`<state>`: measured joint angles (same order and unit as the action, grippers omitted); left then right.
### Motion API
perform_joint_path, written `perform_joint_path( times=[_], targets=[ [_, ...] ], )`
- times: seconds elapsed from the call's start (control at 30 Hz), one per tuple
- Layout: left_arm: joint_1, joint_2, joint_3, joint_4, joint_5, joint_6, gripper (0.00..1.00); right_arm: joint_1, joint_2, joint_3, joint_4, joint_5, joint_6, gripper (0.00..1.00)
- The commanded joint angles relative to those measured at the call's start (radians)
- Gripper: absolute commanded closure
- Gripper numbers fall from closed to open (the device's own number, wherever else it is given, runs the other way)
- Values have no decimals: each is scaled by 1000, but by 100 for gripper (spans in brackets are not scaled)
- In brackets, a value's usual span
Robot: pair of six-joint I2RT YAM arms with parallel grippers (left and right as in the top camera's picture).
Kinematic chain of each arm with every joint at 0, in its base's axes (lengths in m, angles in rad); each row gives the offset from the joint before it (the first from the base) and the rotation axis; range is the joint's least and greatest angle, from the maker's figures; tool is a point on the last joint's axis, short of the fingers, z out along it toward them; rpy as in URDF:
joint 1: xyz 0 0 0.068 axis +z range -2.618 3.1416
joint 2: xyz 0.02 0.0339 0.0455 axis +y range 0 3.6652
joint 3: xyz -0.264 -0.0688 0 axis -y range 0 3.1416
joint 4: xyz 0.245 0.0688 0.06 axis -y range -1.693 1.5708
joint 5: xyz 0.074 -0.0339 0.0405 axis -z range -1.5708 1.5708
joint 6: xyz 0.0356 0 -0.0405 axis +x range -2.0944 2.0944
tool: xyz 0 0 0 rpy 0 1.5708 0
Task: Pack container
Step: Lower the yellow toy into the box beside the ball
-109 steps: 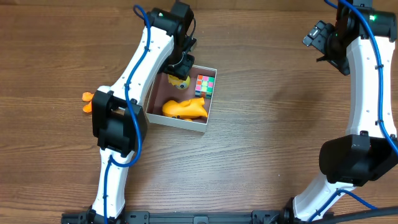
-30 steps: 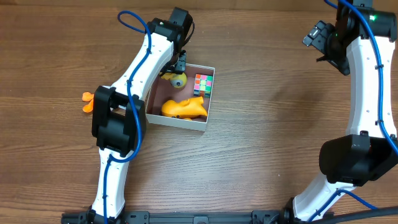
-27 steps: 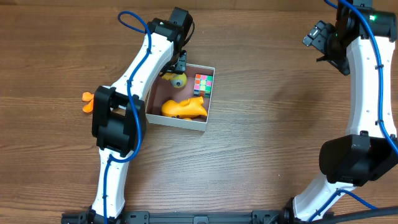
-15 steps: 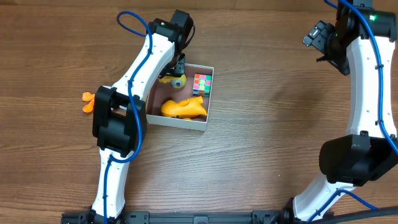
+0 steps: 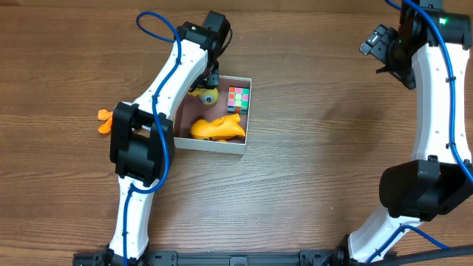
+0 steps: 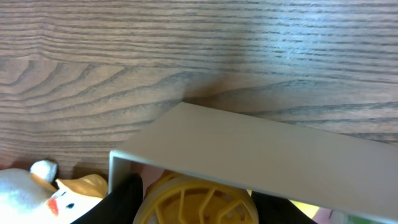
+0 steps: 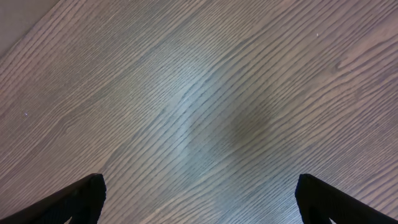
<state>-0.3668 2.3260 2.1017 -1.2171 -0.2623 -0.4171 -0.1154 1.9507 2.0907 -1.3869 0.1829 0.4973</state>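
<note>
Three toys show inside the container [image 5: 211,145], which sits on the desk's [image 5: 318,192] far half, left of its middle. A colourful puzzle cube [image 5: 238,97] is in its far right corner, an orange toy animal [image 5: 216,129] lies along its near wall, and a yellow toy [image 5: 209,94] is by its far left corner. Our left claw [image 6: 196,193] reaches into that corner, and its jaws look closed on the yellow toy's ribbed body, so we judge this piece not yet released. Our right claw [image 7: 199,180] hangs wide apart, holding nothing, over bare wood near the desk's far right corner. One white toy with orange feet [image 5: 105,120] lies outside near the left edge, half hidden by the left arm. We judge the packing well along, with that piece left.
</note>
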Motion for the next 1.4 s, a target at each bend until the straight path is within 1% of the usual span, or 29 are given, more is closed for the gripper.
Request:
perform_joint_path(
  times=[0.0,0.07,0.2,0.3,0.33,0.43,0.6,0.7,0.9,1.03,1.1,1.2,1.37],
  targets=[
    [-7,8,5,10,35,-18,88,3,-15,2,5,3,5,0],
    [-7,8,3,-3,35,-18,90,3,-15,2,5,3,5,0],
    [-7,9,3,-43,34,-18,91,3,-15,2,5,3,5,0],
    [-7,8,-6,-32,36,-24,87,3,-15,2,5,3,5,0],
    [-7,8,-9,-30,38,-43,87,3,-15,2,5,3,5,0],
    [-15,9,-39,-4,100,-48,88,3,-15,2,5,3,5,0],
    [-28,9,-118,32,105,-55,89,3,-15,2,5,3,5,0],
    [-28,8,-130,53,110,-55,88,3,-15,2,5,3,5,0],
    [-52,9,-130,129,187,-55,88,3,-15,2,5,3,5,0],
    [-73,8,-130,149,185,-54,87,3,-15,2,5,3,4,0],
    [-77,8,-130,149,185,-54,88,3,-15,2,5,3,5,0],
    [-77,8,-129,141,185,-54,95,3,-15,2,5,3,5,0],
    [-77,8,-122,133,185,-50,96,3,-15,2,5,3,5,0]
  ],
)
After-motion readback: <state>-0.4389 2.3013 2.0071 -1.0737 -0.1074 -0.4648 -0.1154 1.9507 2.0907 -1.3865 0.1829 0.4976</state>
